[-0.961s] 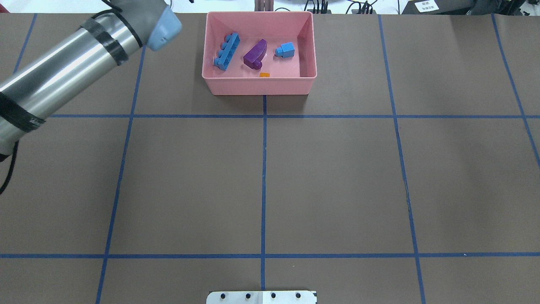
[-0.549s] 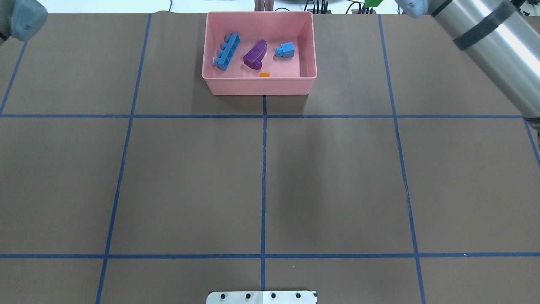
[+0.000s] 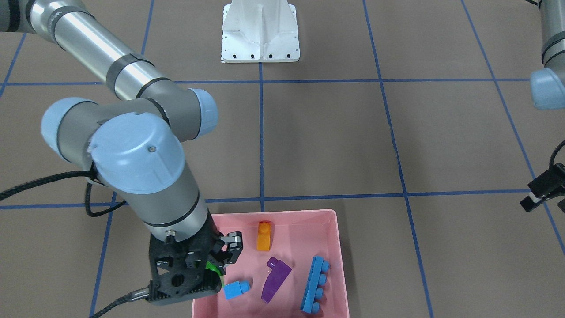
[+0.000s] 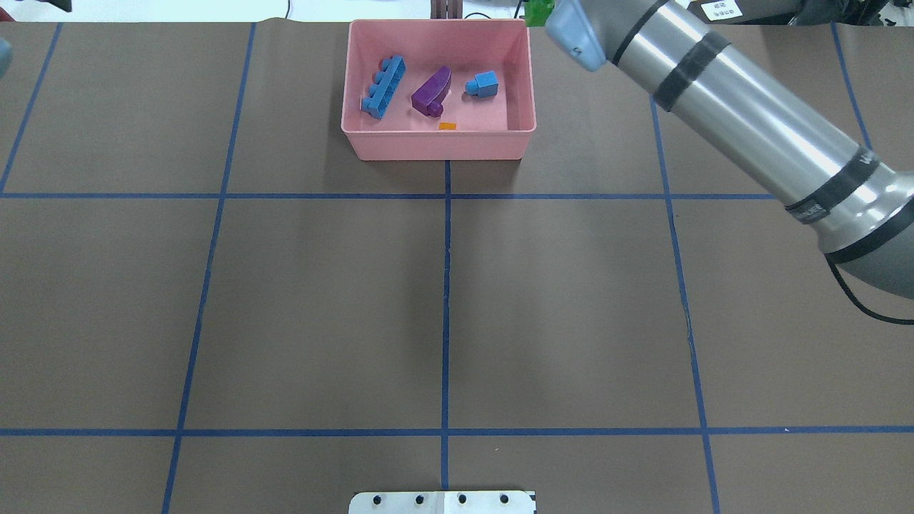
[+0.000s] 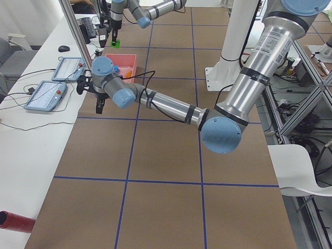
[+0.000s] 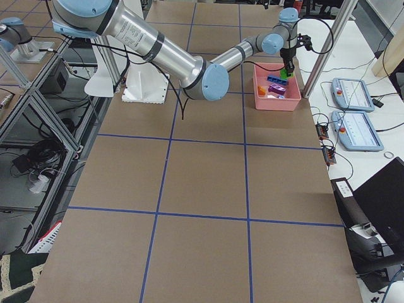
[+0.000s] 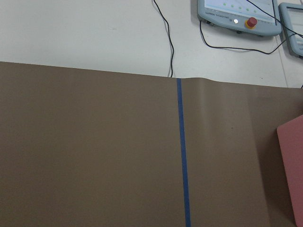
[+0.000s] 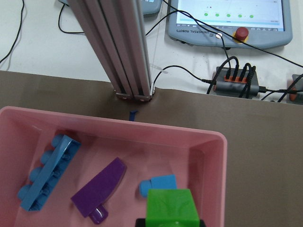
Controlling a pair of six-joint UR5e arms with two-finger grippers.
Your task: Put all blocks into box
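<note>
Right fingers (image 3: pixel 230 255) pinch green block (image 8: pixel 170 207); overhead crops grip.

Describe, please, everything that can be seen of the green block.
The green block is a small, glossy plastic brick, bright green, its studs not clearly shown. The right end effector is shut on it and holds it in the air over the pink box, near the small blue cube. Only the end effector touches it.
</note>
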